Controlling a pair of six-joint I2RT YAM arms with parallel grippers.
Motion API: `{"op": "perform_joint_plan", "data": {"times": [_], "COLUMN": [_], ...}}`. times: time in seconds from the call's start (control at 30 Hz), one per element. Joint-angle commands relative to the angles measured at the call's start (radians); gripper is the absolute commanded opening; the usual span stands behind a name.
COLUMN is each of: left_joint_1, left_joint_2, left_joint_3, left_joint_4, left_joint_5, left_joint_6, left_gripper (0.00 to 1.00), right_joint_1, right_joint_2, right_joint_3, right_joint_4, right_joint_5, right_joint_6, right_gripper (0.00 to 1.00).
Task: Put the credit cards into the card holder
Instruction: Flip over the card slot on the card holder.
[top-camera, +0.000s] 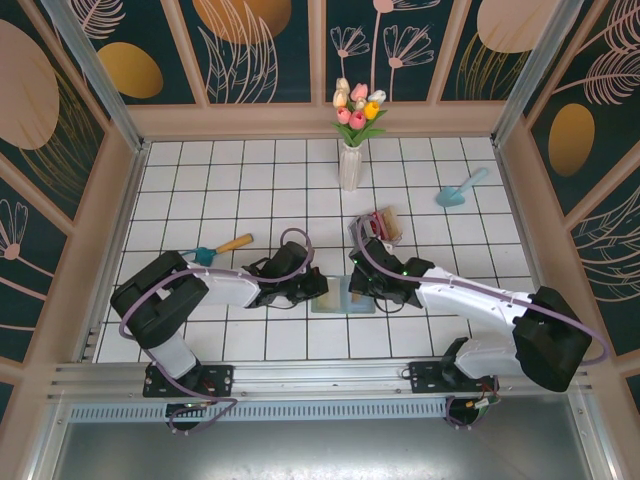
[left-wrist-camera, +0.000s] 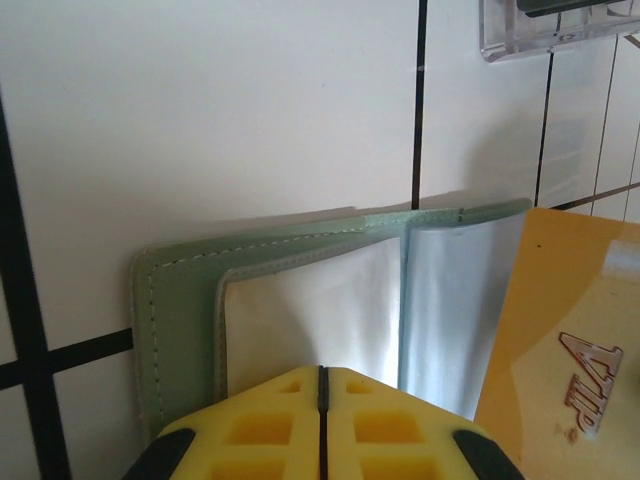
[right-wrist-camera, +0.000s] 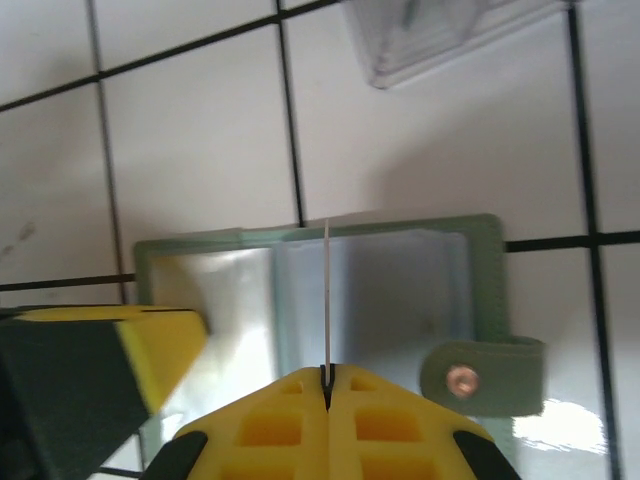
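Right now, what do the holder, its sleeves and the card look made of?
Holder: matte grey-green leather or faux leather, stitched edge, coppery metal-looking snap. Sleeves: clear glossy plastic film, catching glare. Card: thin stiff plastic probably, smooth orange face with printed lettering.

You're looking at a white tiled tabletop (top-camera: 250, 170) crossed by dark grid lines. The card holder (left-wrist-camera: 170, 320) is grey-green with pale stitching along its border, glossy clear sleeves inside and a copper snap (right-wrist-camera: 461, 380) on its green tab. The credit card (left-wrist-camera: 560, 330) is orange-yellow with brownish VIP lettering. The left claw (left-wrist-camera: 322, 388) and right claw (right-wrist-camera: 327, 390) both show yellow pads over black. The vase (top-camera: 350, 165) is white, its tulips (top-camera: 358, 108) pink, yellow and cream
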Motion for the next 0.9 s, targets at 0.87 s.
{"op": "perform_joint_plan", "data": {"times": [0.87], "left_joint_1": [-0.005], "left_joint_2": [0.002], "left_joint_3": [-0.016], "left_joint_4": [-0.056], "left_joint_5": [-0.039], "left_joint_6": [-0.006], "left_gripper": [0.05], "right_joint_1": [-0.198], "right_joint_2": [-0.137], "right_joint_3": [-0.063], "right_joint_4": [-0.199], "right_joint_5": [0.042], "right_joint_6": [-0.057], "right_gripper": [0.00]}}
